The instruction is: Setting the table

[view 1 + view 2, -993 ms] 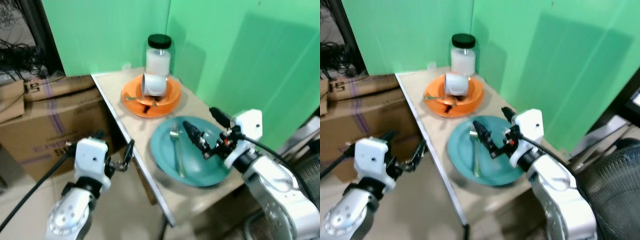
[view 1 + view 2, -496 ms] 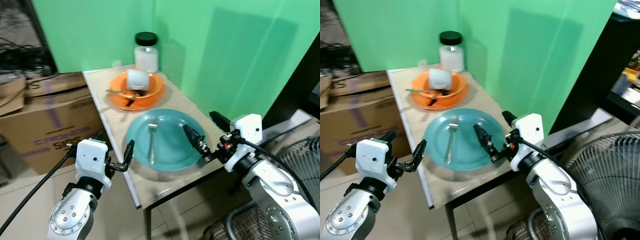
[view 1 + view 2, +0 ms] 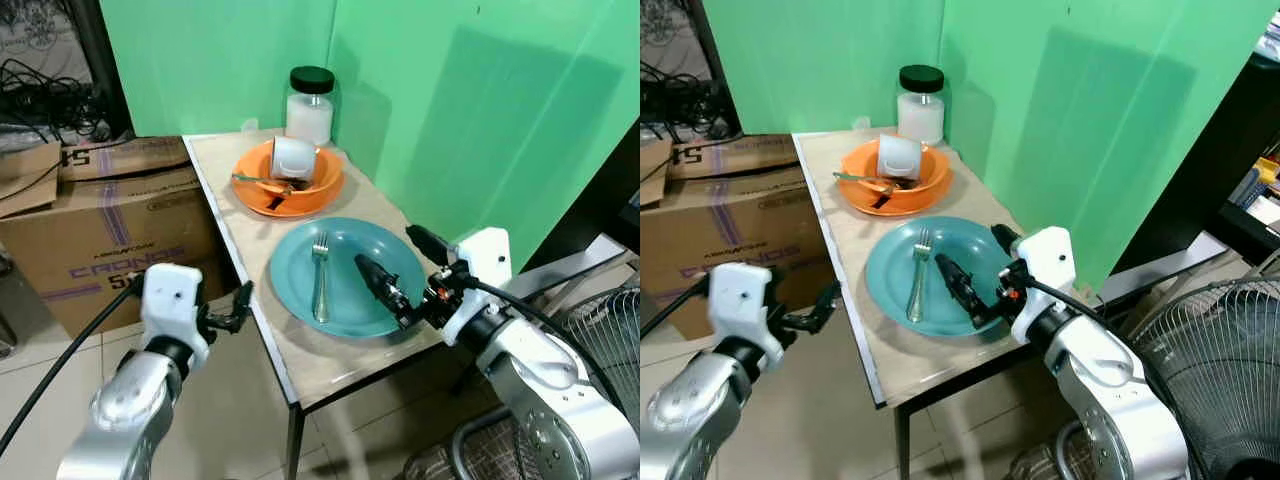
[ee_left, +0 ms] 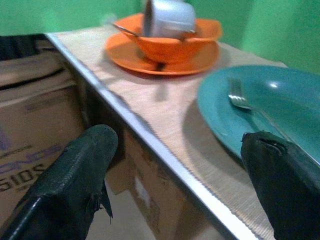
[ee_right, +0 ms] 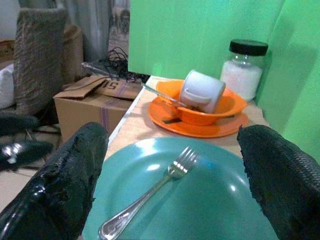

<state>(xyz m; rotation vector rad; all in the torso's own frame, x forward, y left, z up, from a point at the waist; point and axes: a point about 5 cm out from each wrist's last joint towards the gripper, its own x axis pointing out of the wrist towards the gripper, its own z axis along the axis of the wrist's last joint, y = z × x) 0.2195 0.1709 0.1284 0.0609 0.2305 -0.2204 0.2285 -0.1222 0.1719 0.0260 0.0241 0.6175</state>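
I see a small table [image 3: 300,350] against a green wall. On it, at the far corner, a glass jar [image 3: 309,103] with a black lid, holding something white. Just in front of it, an orange bowl [image 3: 285,180] on an orange plate; a white mug [image 3: 294,160] lies tipped on its side in the bowl, with a spoon [image 3: 862,181] beside it. Nearer to me, a teal plate [image 3: 345,277] with a fork [image 3: 319,275] lying on it, tines toward the bowl.

My right gripper [image 3: 392,275] hangs well above the near-right part of the teal plate, fingers spread and empty, the fork a little to its left. The right arm reaches in from the table's right edge, wrist bent inward.

My left gripper [image 3: 823,308] is off the table's left edge, fingers parted, nothing held, pointing toward the table. A cardboard box [image 3: 90,235] sits on the floor behind it.
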